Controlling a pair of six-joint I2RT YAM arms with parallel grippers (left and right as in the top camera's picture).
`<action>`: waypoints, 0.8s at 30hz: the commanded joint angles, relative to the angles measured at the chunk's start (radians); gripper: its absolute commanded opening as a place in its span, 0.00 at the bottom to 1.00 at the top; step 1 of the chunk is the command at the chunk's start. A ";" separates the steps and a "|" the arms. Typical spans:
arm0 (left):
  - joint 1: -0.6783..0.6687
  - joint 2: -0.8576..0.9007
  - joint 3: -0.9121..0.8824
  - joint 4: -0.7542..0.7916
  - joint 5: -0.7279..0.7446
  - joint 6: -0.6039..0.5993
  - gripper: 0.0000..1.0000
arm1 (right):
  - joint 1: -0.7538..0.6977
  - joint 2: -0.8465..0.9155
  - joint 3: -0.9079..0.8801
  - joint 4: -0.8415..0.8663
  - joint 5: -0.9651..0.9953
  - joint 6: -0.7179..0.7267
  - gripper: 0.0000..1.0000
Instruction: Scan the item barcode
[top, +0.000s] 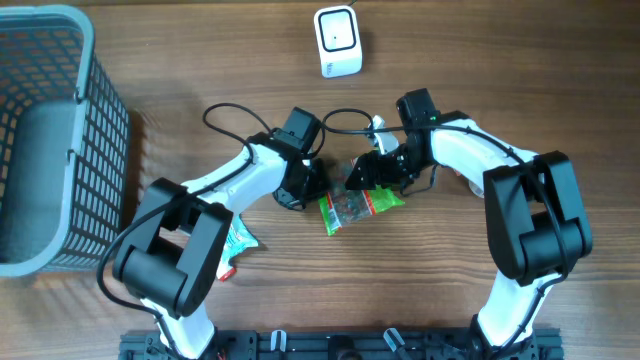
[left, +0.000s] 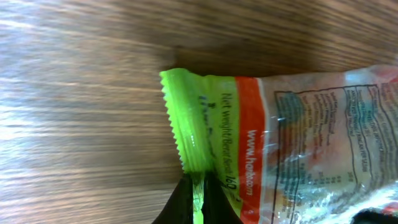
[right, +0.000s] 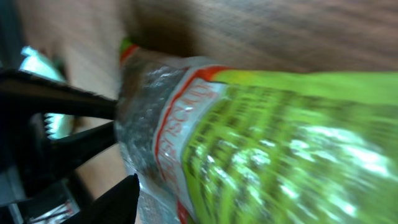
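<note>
1. Open wood of the table (top: 520, 70) lies right of the scanner (top: 337, 42) and along the near right; the basket (top: 100, 110) fills the far left edge, well apart from the grippers
2. Both arms meet mid-table, so room is tight there; the scanner stands beyond them, near the far edge
3. The packet (top: 362, 205) lies mid-table between the grippers, its upper part under the right gripper (top: 372, 178)
4. The left gripper (left: 198, 186) has its fingers pressed together on the packet's green crimped edge
5. The right wrist view is blurred and filled by the packet; one dark finger (right: 127, 199) shows at bottom left, and I cannot tell whether the right fingers pinch the packet or stand off it
6. Another packet (top: 238, 245) is half hidden under the left arm
7. The packet is clear film with a green end, an orange band and fine print; I cannot tell whether a barcode faces up
</note>
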 joint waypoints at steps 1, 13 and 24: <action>-0.040 0.072 0.002 0.018 -0.016 -0.011 0.04 | 0.007 0.021 -0.119 0.147 -0.150 0.074 0.52; -0.036 0.059 0.008 -0.008 -0.087 -0.010 0.04 | 0.082 -0.007 -0.202 0.335 -0.204 0.109 0.04; 0.311 -0.600 0.039 -0.101 -0.451 0.277 0.04 | 0.045 -0.504 -0.187 0.171 -0.091 0.009 0.04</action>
